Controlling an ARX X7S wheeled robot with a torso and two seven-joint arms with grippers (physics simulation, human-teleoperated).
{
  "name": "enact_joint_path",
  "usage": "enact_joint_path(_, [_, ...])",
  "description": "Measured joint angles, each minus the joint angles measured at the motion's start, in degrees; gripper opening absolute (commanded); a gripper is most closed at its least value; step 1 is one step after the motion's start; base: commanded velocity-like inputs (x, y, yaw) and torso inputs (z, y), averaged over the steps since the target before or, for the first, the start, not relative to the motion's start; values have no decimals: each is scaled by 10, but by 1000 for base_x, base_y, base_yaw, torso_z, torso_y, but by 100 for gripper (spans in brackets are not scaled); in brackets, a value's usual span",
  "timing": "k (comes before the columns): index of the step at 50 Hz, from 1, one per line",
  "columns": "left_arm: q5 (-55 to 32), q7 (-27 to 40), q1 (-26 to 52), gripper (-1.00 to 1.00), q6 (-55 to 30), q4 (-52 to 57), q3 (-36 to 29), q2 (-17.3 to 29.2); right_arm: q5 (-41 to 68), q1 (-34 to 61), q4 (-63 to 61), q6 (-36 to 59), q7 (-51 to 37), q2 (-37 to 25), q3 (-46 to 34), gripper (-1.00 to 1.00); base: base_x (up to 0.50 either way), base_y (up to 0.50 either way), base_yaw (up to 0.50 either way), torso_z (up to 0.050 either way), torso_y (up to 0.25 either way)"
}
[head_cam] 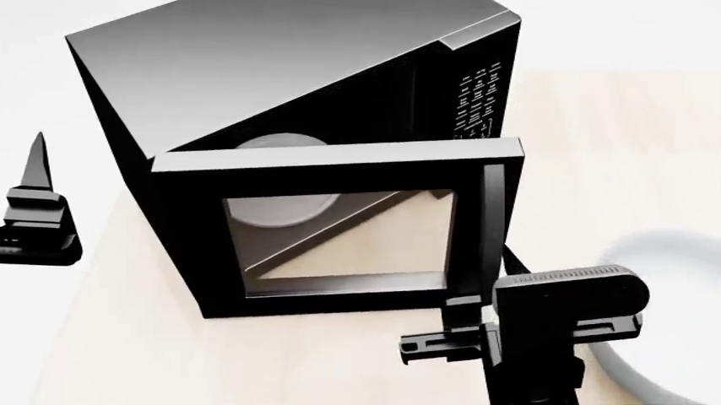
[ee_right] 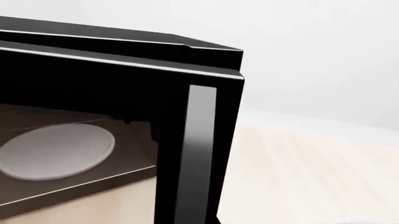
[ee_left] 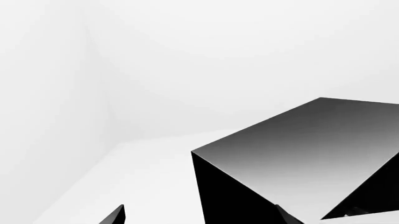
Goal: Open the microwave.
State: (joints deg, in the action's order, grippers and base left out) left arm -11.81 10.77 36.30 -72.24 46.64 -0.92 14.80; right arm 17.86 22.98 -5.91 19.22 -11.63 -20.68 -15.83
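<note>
On the pale wood table [head_cam: 609,143] stands one microwave [head_cam: 282,67], a glossy black box filling the upper middle of the head view. Its door [head_cam: 338,228] is swung partly open toward the camera, hinged at the left edge, with a grey vertical handle [head_cam: 492,224] on its free right edge. Through the door's glass a single white turntable [head_cam: 282,181] shows, part of it hidden behind the door frame. The keypad [head_cam: 479,101] is seen at a steep angle, and its white labels are too small to read.

The right gripper [head_cam: 457,342] sits low in the head view, just below the door's lower right corner, near the handle. Its camera housing and arm cover most of it, so I cannot tell how far its fingers are parted or whether they hold anything. The right wrist view shows only the door edge, handle strip and turntable, and just a dark fingertip at the bottom edge.

The left gripper [head_cam: 36,211] is at the left edge, well apart from the microwave, cut off by the frame; one pointed finger [head_cam: 40,156] stands up, and its opening cannot be judged either.

One white plate [head_cam: 664,270] lies at the right, cut off by the frame and partly behind the right arm.
</note>
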Motion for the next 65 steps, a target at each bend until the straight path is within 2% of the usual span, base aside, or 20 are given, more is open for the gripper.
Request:
enact_joint_path(18, [-4,3,0,100,3,-3,0,1,-4,-7,2,-14,0,2,1,-100,0,0,-1,1,3])
enact_joint_path(19, [-4,3,0,100,2,-2,0,1,-4,-7,1,-13,0,2,1,100,0,0,0,0,0])
enact_joint_path(44, [-10,9,1,100,-2,1,0,3,-39,8,-37,3,0,-14,1,100,0,0,0,0,0])
enact_joint_path(65, [-14,12,-2,100,5,-2,0,6,-14,78,-205,153,-12,-50,9,100,0,0,0,0,0])
